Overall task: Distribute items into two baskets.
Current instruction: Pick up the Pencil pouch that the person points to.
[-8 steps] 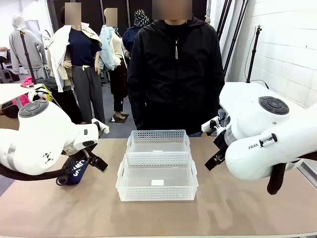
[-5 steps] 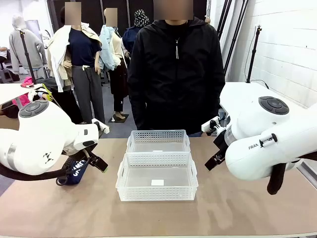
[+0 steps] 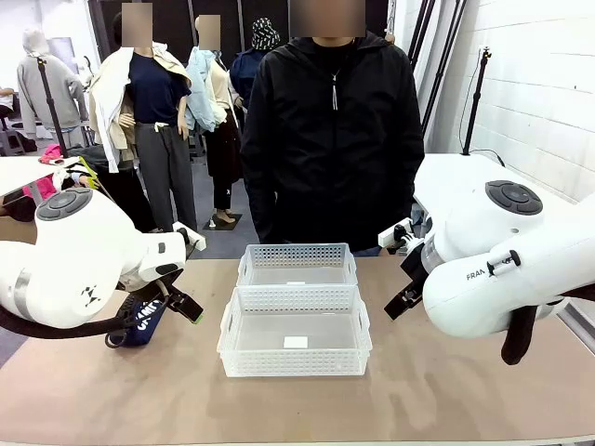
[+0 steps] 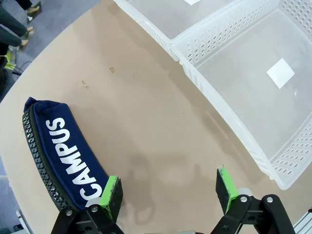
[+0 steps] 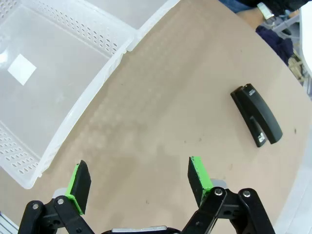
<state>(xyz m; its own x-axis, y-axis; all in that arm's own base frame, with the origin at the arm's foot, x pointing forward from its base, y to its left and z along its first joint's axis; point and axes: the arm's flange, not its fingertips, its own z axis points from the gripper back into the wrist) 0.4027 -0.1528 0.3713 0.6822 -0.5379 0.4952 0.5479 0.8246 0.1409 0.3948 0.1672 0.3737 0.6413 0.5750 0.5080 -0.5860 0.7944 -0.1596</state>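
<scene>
1. Pouch (image 4: 63, 151): navy, white "CAMPUS"; lay just beside the open left claw (image 4: 168, 185).
2. Stapler (image 5: 257, 115): black, flat, beyond the open right claw (image 5: 139, 175).
3. Baskets (image 3: 296, 361): white, perforated, mid-surface (image 3: 446, 390); the surface was tan, the wall (image 3: 548, 84) white brick.

Two white rectangular perforated plastic baskets, the near one (image 3: 295, 368) and the far one (image 3: 297, 253), touching end to end mid-table, each with a small white label; a soft navy-blue fabric pouch (image 4: 63, 146) lettered "CAMPUS", lying flat to their left; a black desk stapler (image 5: 256, 115), closed, lying flat well apart from the near basket

Soft cloth pouch (image 4: 63, 146), perforated plastic baskets (image 3: 295, 362)
</scene>
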